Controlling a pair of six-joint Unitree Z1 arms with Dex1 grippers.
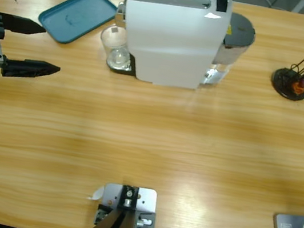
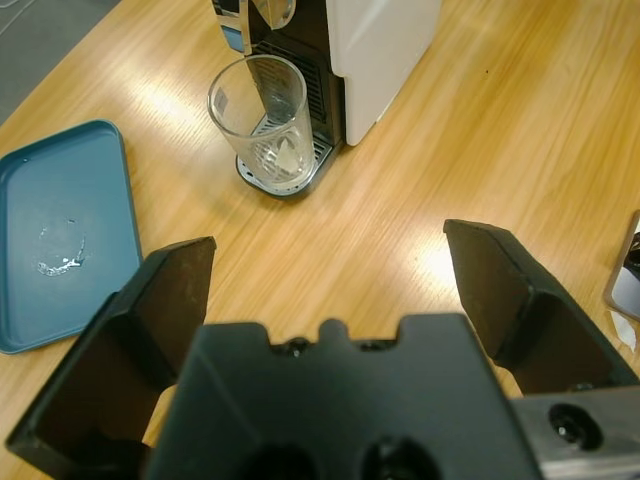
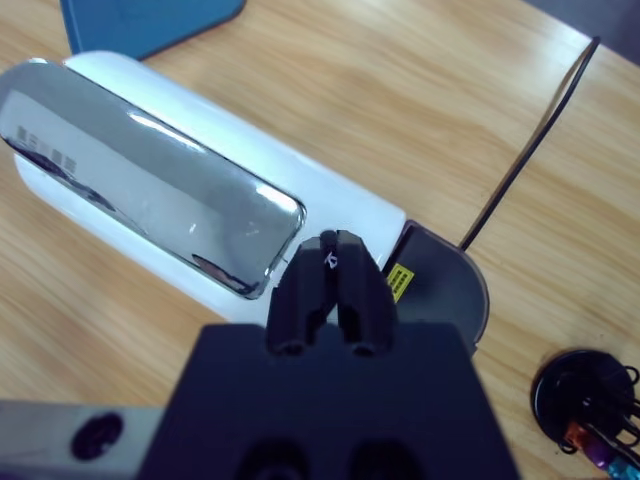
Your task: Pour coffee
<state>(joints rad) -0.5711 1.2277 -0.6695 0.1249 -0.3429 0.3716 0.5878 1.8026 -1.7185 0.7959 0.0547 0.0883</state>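
My left pincer point(image 1: 34, 46) hangs released over the left end of the desk point(image 1: 147, 142), its two jaws spread wide with nothing between them. My right pincer point(image 3: 335, 262) is clenched, jaws pressed together on nothing, and hovers just above the back of the white coffee machine point(image 1: 170, 36), close to its chrome lid point(image 3: 150, 180) and the grey water tank point(image 3: 445, 290).

The clear glass point(image 2: 265, 120) stands upright on the machine's drip tray point(image 2: 290, 170), under the spout. I can't make out any coffee in it: the bottom looks clear or nearly so, perhaps with a trace of liquid. So I judge the task to be at an early stage. The glass is in place, but whether a capsule is loaded I cannot tell, and no brewing shows.

What is left, as I read it: get the machine running, let the glass fill, then lift it away, possibly to the teal tray point(image 1: 78, 14) that lies just beside the machine's left side.

Relative to my left pincer, the glass sits ahead and well apart, straight along the line of the jaws in the wrist view, with bare desk between; the teal tray lies off to the side. The capsule stand point(image 1: 293, 81) with its coloured capsules sits far off at the right end.
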